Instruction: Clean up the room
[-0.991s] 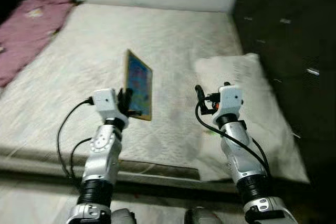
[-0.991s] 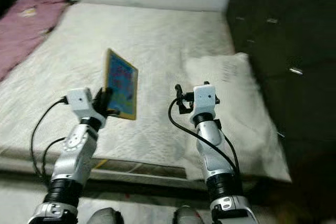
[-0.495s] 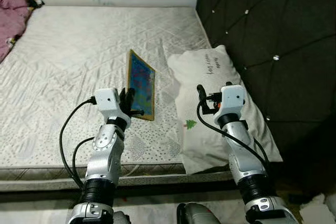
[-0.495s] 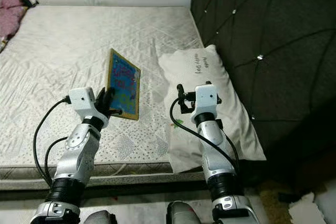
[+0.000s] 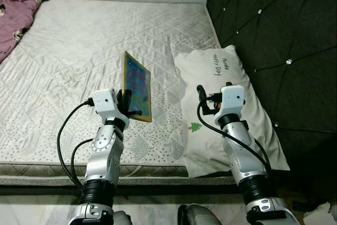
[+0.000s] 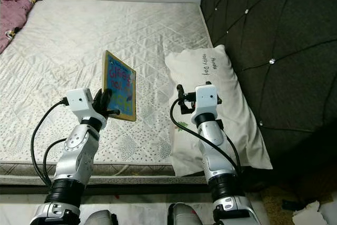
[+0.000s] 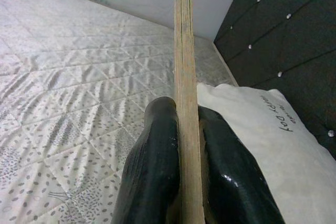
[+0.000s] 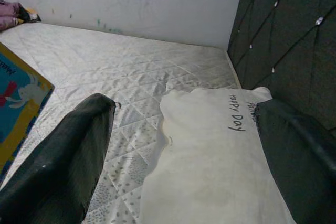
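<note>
A thin picture book [image 5: 136,85] with a yellow border and a blue cover stands upright above the white mattress [image 5: 79,51]. My left gripper [image 5: 128,105] is shut on its lower edge; in the left wrist view the book's edge [image 7: 185,77] runs between the two black fingers [image 7: 152,171]. My right gripper [image 5: 204,98] is held up over the white pillow [image 5: 221,72], open with nothing in it. The right wrist view looks over the pillow [image 8: 215,156] between the spread fingers [image 8: 68,150].
A dark tufted headboard [image 5: 274,35] rises along the right. A pink blanket [image 5: 16,9] is bunched at the far left corner by the white wall. The mattress front edge [image 5: 52,167] lies just below my arms. White scraps [image 5: 321,214] lie on the floor at the right.
The camera has swung, shifting the headboard and pillow within view. Both arms keep their pose, and the book stays in the left gripper.
</note>
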### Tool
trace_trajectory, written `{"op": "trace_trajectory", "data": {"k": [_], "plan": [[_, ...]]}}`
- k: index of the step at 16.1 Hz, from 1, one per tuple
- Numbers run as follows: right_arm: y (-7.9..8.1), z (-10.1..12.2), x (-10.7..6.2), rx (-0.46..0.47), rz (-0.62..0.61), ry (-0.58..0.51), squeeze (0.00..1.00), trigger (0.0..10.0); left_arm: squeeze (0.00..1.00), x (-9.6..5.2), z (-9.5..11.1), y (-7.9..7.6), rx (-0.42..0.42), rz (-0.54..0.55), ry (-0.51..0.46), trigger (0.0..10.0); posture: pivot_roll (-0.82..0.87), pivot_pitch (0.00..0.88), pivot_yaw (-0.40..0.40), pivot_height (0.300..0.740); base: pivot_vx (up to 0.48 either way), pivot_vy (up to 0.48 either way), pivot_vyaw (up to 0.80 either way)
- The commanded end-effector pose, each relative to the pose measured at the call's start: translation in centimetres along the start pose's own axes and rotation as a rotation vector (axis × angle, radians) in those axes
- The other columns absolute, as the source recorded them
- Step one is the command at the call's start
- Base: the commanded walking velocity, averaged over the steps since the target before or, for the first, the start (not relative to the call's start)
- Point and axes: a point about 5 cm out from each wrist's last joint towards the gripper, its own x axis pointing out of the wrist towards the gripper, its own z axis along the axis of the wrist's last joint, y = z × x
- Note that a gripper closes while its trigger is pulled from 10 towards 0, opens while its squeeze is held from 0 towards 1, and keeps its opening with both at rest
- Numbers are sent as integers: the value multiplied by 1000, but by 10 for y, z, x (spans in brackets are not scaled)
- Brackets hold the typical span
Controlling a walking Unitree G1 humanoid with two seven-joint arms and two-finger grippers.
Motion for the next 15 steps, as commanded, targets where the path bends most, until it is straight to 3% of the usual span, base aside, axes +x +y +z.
{"op": "trace_trajectory", "data": {"k": [1, 3, 8, 15], "plan": [[-1, 2, 1, -4, 1, -7, 0, 10000, 0, 4, 8, -5, -3, -18, -28, 10000, -7, 25, -12, 740, 0, 0, 0], [-1, 2, 1, -5, 4, -5, 0, 10000, 0, 3, 8, -6, -5, -27, -33, 10000, -7, 23, -11, 740, 0, 146, 0], [0, 2, 2, -7, 8, -4, 0, 10000, 0, 5, 9, -5, -9, -28, -31, 10000, -8, 24, -12, 740, 0, 480, 0], [-2, 3, 3, -11, 1, -6, 0, 10000, 0, 5, 10, -6, -6, -27, -46, 10000, -12, 26, -14, 740, 0, 0, 0]]}}
